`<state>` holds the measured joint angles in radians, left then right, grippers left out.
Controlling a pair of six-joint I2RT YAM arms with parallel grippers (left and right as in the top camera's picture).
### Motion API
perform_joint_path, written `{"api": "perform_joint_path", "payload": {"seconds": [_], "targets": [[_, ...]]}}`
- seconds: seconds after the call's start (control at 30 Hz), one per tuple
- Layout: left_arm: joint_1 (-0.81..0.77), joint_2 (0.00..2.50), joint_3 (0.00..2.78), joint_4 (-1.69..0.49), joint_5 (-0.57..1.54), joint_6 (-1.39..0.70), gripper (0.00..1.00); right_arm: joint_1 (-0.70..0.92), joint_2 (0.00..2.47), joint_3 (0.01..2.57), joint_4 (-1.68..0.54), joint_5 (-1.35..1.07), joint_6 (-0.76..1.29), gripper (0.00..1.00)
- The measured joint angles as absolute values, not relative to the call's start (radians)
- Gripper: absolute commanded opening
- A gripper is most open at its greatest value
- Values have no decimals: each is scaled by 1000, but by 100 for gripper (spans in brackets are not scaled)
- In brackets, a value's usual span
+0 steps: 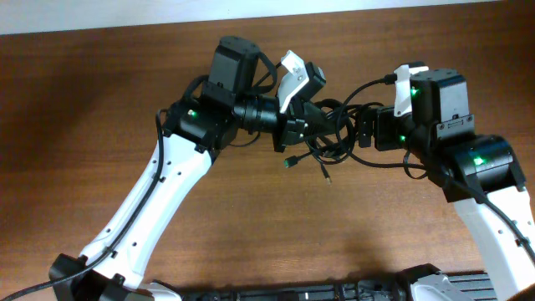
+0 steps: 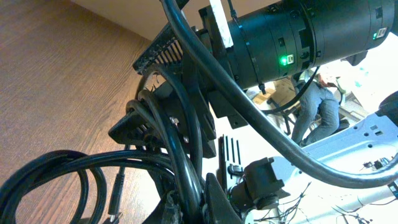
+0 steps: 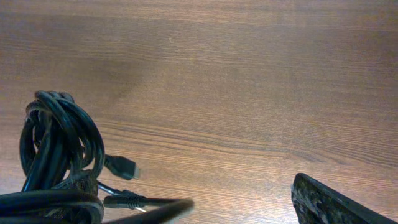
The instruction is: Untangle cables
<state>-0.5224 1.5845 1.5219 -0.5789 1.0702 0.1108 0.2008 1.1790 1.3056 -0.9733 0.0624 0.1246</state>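
Observation:
The cables are a knotted bundle of thin black cords hanging well above the table between my two grippers. My left gripper is shut on the bundle's left side. In the left wrist view its fingers pinch a black cord, and more loops sag to the left. My right gripper stands open at the bundle's right edge. In the right wrist view the bundle sits by the left jaw, two plug ends stick out, and the right finger is clear of it.
Brown wooden table all round. Two loose plug ends dangle below the bundle. Thicker black arm wires cross the left wrist view in front of the right arm's black body. The table's far edge runs behind both grippers.

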Motion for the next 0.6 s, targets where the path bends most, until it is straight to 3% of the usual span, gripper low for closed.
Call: {"api": "perform_joint_path", "payload": {"seconds": [0.6], "targets": [[-500,1589,1522,-605,1048,111,0,208,1190,1305,-839,295,134,98]]}}
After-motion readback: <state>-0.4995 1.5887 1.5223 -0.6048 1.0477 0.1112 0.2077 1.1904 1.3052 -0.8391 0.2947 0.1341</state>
